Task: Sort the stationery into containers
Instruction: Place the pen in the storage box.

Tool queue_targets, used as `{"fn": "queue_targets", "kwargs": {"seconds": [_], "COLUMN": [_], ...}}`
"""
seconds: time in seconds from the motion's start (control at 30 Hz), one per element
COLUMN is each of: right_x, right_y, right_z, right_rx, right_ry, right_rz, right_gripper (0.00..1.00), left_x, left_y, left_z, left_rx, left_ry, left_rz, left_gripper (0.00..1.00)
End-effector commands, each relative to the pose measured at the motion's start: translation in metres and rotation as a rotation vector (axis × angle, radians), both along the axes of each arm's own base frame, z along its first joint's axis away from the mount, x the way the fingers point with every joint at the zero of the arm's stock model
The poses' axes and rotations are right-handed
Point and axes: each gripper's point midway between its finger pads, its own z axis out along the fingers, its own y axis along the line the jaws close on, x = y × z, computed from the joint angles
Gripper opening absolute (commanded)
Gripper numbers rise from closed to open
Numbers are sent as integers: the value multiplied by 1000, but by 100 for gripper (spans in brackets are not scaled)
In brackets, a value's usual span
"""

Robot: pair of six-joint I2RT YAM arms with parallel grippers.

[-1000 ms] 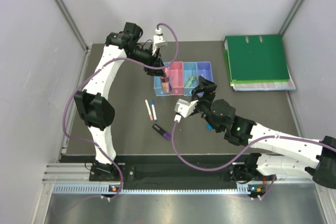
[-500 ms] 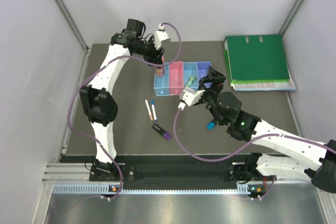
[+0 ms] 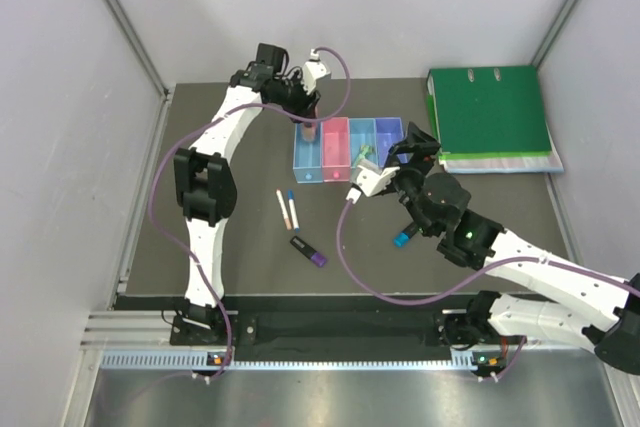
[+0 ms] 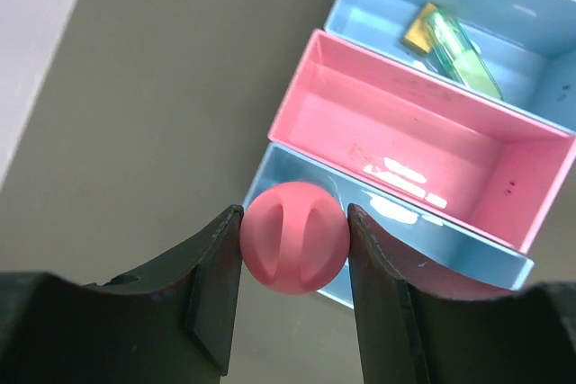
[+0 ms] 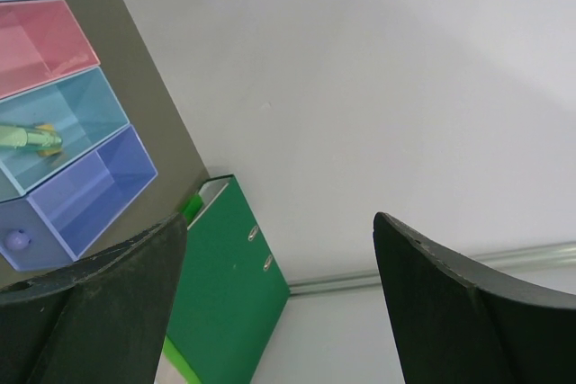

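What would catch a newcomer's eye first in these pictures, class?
The thick pink marker pinched in the left gripper over one end of the light blue bin stands out first. Next comes the large green binder at the table's far right corner, right of the row of bins.

pale grey walls point(image 3: 400, 7) enclose a dark grey table point(image 3: 260, 269), a metal rail point(image 3: 330, 359) along its near edge.
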Motion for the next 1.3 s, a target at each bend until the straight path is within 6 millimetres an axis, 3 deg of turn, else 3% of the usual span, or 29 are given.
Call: {"fn": "queue_targets", "kwargs": {"seconds": [0.0, 0.33, 0.6, 0.77, 0.93, 1.07, 1.1, 1.27], "right_x": [-1, -1, 0, 1, 0, -1, -1, -1], "right_y": [-12, -14, -16, -16, -19, -20, -21, -21], "right_z": [13, 15, 14, 14, 15, 12, 13, 15], "right_rx": [69, 75, 73, 69, 66, 64, 65, 62], "right_ry": [-30, -34, -34, -38, -37, -36, -36, -45], "right_rz": [-25, -27, -34, -36, -41, -41, -44, -41], "right_gripper": [84, 84, 84, 84, 84, 85, 85, 85], "left_x": [20, 19, 15, 11, 5, 0, -1, -6], "left_y": [-7, -3, 1, 2, 3, 3, 4, 6], "left_z": [36, 10, 7, 13, 22, 38, 40, 57], "left_rx": [-78, -62, -54, -56, -67, -86, -86, -93], "left_ry": [-124, -93, -82, -89, -93, -108, -109, -131], "left_rz": [10, 30, 47, 48, 51, 54, 56, 65], "left_gripper": [0, 0, 0, 16, 24, 40, 48, 59]}}
